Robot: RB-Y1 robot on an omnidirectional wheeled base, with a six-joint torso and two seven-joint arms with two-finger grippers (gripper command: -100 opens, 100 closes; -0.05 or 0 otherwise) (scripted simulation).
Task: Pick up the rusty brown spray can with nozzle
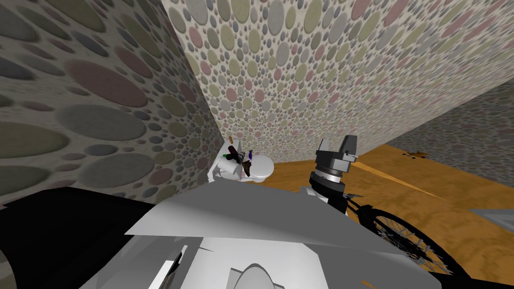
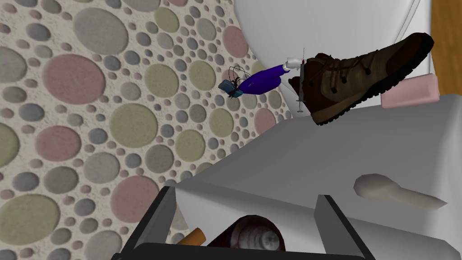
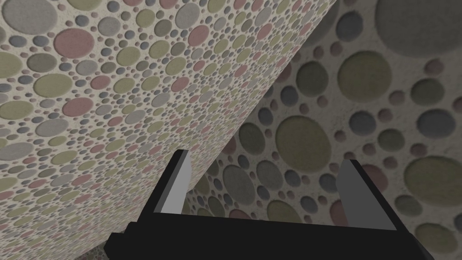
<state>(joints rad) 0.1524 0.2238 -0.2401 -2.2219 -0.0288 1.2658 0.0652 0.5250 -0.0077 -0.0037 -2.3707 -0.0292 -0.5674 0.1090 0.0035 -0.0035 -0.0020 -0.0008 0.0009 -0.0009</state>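
Left gripper (image 2: pixel 247 195): jaws wide, holding nothing. The dark rusty-brown cylindrical spray can (image 2: pixel 250 234) lies between them, close to the gripper body and apart from both fingers, on a flat white surface (image 2: pixel 316 153), probably a toilet cistern lid. A brown lace-up boot (image 2: pixel 361 76) lies beyond. Right gripper (image 3: pixel 267 158): jaws wide, empty.

One brown can (image 2: pixel 253 234), one boot (image 2: pixel 361 76), one pink bar (image 2: pixel 413 92), one toilet (image 1: pixel 263 168).
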